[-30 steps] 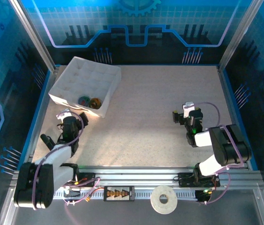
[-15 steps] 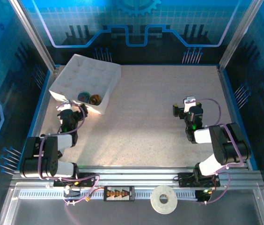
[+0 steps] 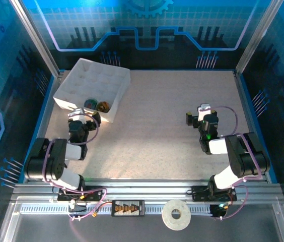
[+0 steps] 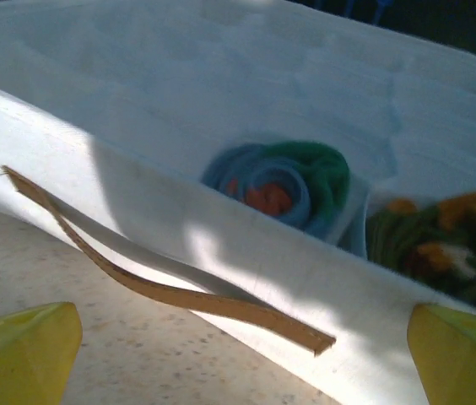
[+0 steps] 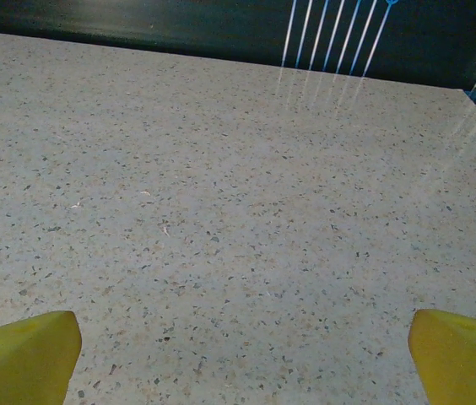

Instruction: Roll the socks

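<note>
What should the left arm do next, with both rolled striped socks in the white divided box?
Probably keep the left gripper at the front wall of the white divided box and push the box a little further back. The blue-grey rolled sock and the olive green rolled sock sit in adjoining compartments, and the jaws stand open and empty, so nothing looks left to grasp.
</note>
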